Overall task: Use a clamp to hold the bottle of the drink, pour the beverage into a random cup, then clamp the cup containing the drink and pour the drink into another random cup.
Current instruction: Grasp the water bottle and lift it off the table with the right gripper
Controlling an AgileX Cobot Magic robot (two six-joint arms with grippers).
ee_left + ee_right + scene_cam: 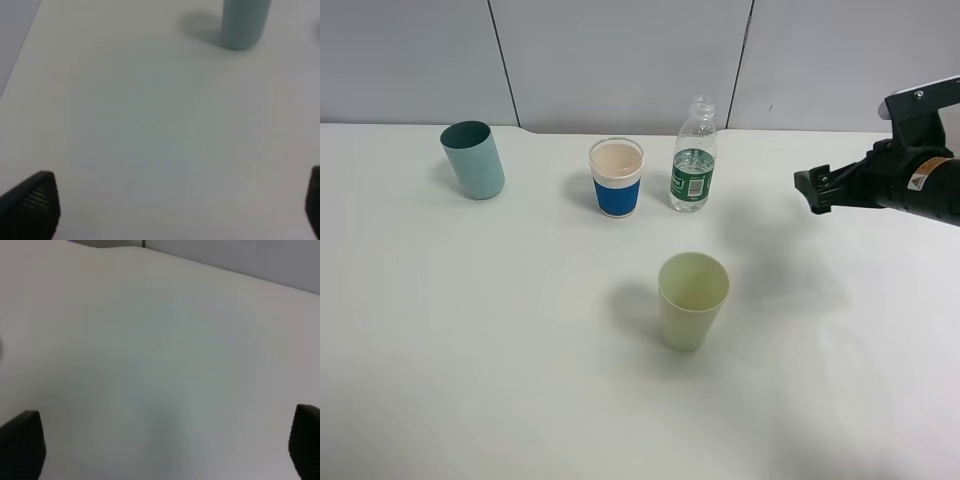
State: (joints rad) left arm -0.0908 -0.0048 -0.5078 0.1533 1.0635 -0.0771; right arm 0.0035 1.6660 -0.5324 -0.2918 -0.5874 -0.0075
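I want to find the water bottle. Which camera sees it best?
The exterior high view: the whole water bottle stands upright there, visible from top to base. Neither wrist view shows it at all.

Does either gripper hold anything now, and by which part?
Nothing is held. The left gripper and the right gripper are open and empty; the bottle stands untouched.

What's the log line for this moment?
stage: pre-grasp | right claw: open, empty, short of upright bottle | left claw: open, empty
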